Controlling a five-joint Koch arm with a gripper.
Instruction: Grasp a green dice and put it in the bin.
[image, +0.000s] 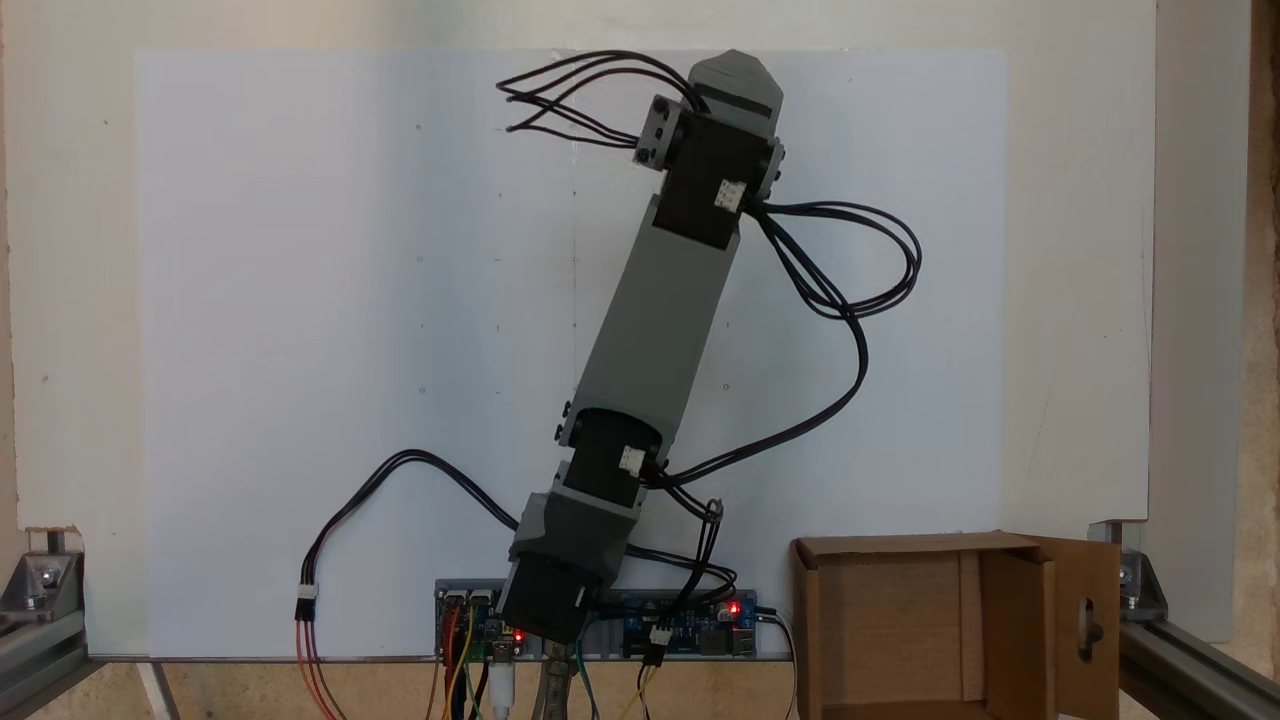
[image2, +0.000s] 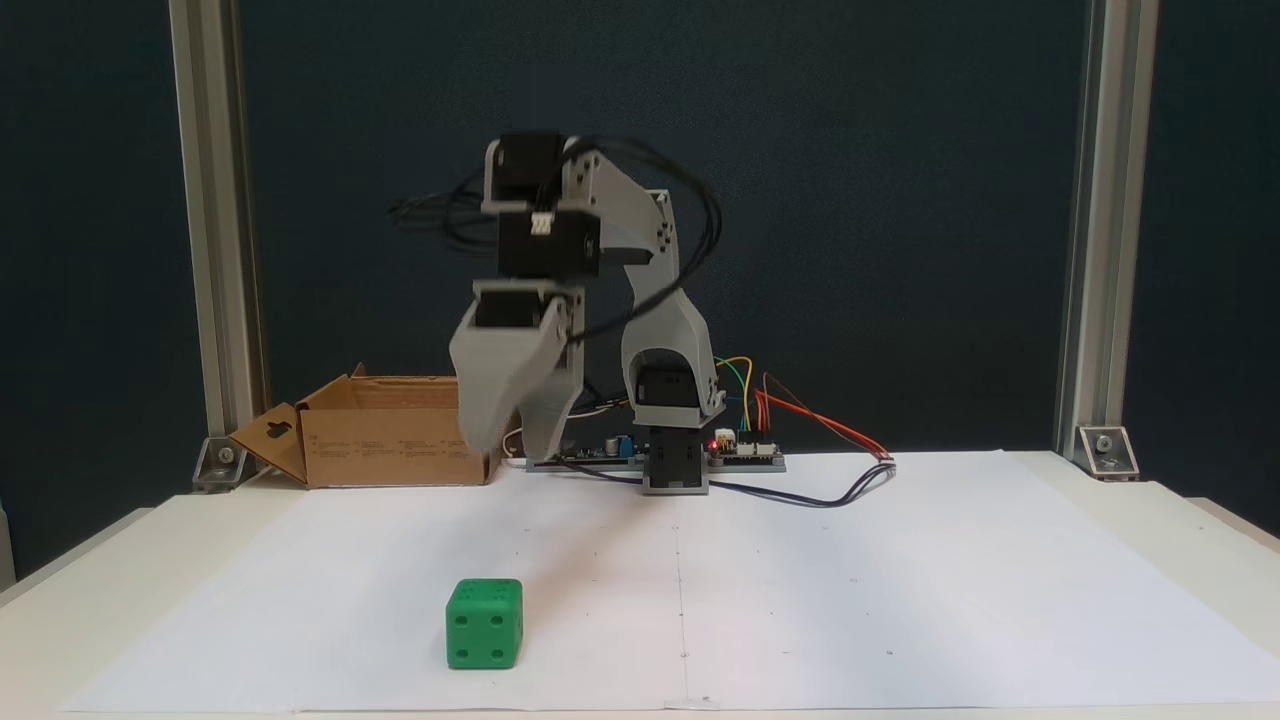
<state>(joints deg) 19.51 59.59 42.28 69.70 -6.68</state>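
In a fixed view the fingers (image2: 510, 450) hang in the air, pointing down, parted by a clear gap and holding nothing. They are slightly blurred. The grey arm (image2: 620, 250) rises behind them from its base at the far edge of the desk (image2: 1150, 520). The green dice (image2: 484, 623) sits on the white paper sheet (image2: 850, 600) at the near side, below and well apart from the fingers, with a four-pip face towards the camera. The bin (image2: 390, 432), an open cardboard box, stands at the far left, beside the base.
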